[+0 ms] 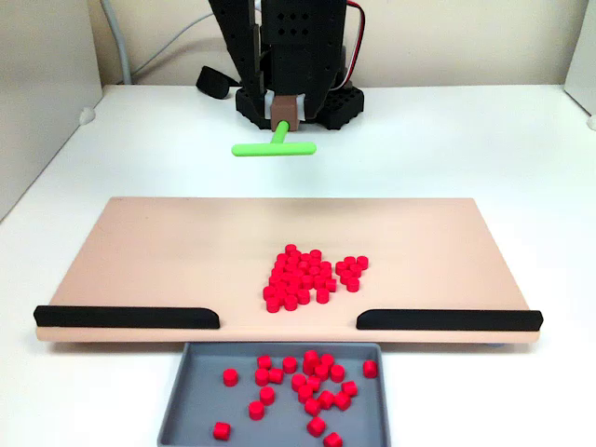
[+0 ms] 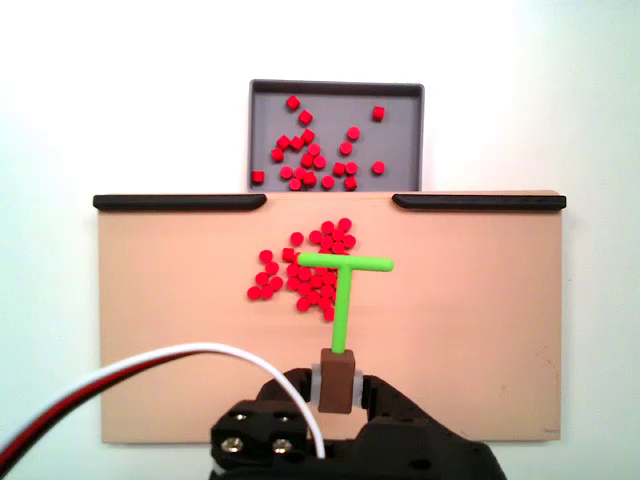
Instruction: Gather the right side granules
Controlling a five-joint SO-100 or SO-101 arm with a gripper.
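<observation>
A loose pile of red granules (image 1: 310,277) lies near the middle of the beige board (image 1: 168,251), spread slightly right of centre in this fixed view. In the wrist view from above, the granules (image 2: 300,272) lie left of centre on the board (image 2: 470,300). My gripper (image 1: 286,110) is shut on a brown block that carries the green T-shaped stick (image 1: 273,148). The stick is held in the air behind the board's far edge. From above, the green stick (image 2: 345,268) overlaps the pile's edge.
A grey tray (image 1: 197,396) (image 2: 400,105) holding several more red granules sits below the board's front gap. Black rails (image 1: 126,317) (image 1: 447,319) line the front edge on either side of that gap. A white cable (image 2: 150,358) runs to the arm.
</observation>
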